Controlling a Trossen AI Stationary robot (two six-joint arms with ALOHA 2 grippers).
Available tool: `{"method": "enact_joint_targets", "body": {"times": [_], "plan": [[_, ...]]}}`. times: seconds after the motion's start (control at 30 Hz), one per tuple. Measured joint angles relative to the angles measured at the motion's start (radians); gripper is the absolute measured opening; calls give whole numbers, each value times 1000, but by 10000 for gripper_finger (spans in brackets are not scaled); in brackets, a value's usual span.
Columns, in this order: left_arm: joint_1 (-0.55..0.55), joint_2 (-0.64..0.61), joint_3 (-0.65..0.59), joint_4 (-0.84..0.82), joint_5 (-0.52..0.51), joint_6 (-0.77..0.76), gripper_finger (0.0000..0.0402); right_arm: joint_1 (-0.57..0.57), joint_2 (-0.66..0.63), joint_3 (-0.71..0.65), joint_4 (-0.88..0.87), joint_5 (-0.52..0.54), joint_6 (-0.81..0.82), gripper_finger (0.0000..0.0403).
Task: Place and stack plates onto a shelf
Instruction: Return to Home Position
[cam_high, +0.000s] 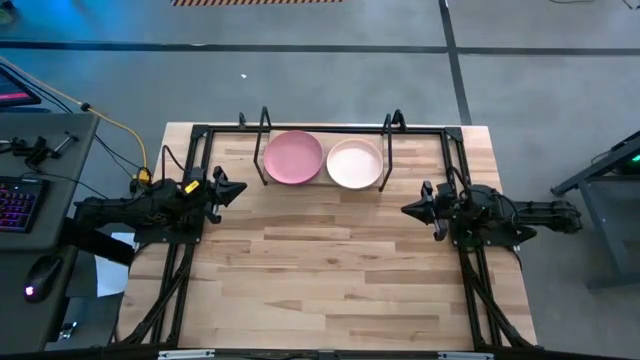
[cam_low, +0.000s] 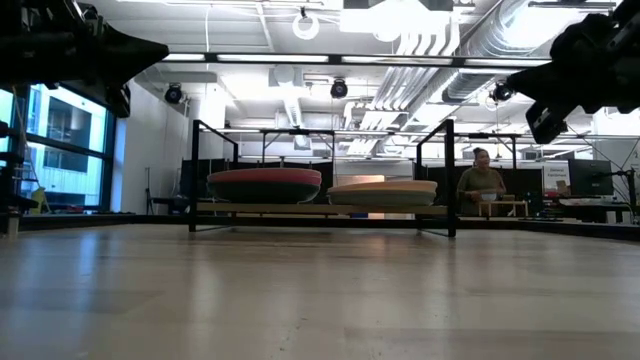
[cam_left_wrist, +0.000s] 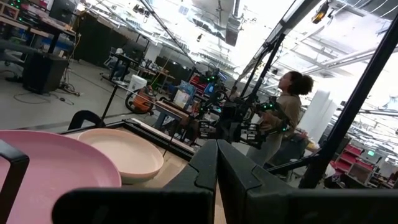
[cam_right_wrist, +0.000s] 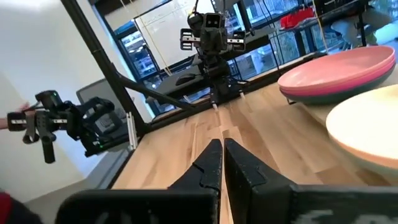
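Two stacks of plates sit side by side on the shelf (cam_high: 325, 138) at the far edge of the wooden table (cam_high: 330, 280) in the high view. A pink-topped stack (cam_high: 293, 157) is on the left and a cream-topped stack (cam_high: 355, 164) on the right, just beside each other. The left gripper (cam_high: 238, 188) and the right gripper (cam_high: 407, 210) hover over bare wood at either side, apart from the shelf. A keyboard (cam_high: 15, 205) and a mouse (cam_high: 38, 277) lie on a desk past the table's left edge, on a grey floor.

From the low view, the tabletop runs level to the shelf, whose black uprights frame both stacks. A dark green rim shows under the pink one. Both arms hang at the upper corners, clear of the plates. Behind lies an open hall with ceiling ducts and windows, and a person (cam_low: 482, 182) sits at a bench.

In the left wrist view, the left gripper's fingers are pressed together, empty, with both top plates beyond. Black rods cross in front of a standing person (cam_left_wrist: 283, 118).

In the right wrist view, the right gripper's fingers are clenched on nothing. Both stacks are near, and the left arm (cam_right_wrist: 211, 37) is across the table.
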Motion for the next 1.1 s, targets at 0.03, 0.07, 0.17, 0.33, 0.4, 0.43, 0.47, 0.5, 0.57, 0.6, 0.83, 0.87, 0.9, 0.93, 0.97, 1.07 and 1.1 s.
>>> {"method": "enact_joint_targets", "body": {"times": [0.03,0.07,0.17,0.33,0.4,0.43,0.47,0.5,0.57,0.6,0.83,0.87,0.9,0.93,0.97,1.07,1.1], "plan": [[0,0,0,0,0,0,1,0,0,0,0,0,9,0],[0,0,0,0,0,0,1,0,0,0,0,0,15,0],[0,0,0,0,0,0,1,0,0,0,0,0,25,0],[0,0,0,0,0,0,1,0,0,0,0,0,25,0],[0,0,0,0,0,0,1,0,0,0,0,0,24,0],[0,0,0,0,0,0,1,0,0,0,0,1,25,0],[0,0,0,0,0,0,1,0,0,0,0,1,25,0],[0,0,0,0,0,0,1,0,0,0,0,1,24,0],[0,0,0,0,0,0,1,0,0,0,0,1,24,0],[0,0,0,0,0,0,1,0,0,0,0,1,25,0],[0,0,0,0,0,0,1,0,0,0,0,4,24,0],[0,0,0,0,0,0,1,0,0,-1,0,4,25,0],[0,0,0,0,0,0,1,0,0,-1,0,3,25,0],[0,0,0,0,0,0,1,0,0,-1,0,3,25,0],[0,0,0,0,0,0,1,0,0,-1,0,3,23,0],[0,0,0,0,0,0,1,0,0,-1,0,3,25,0],[0,0,0,0,0,0,1,0,0,-1,0,3,24,0]]}}
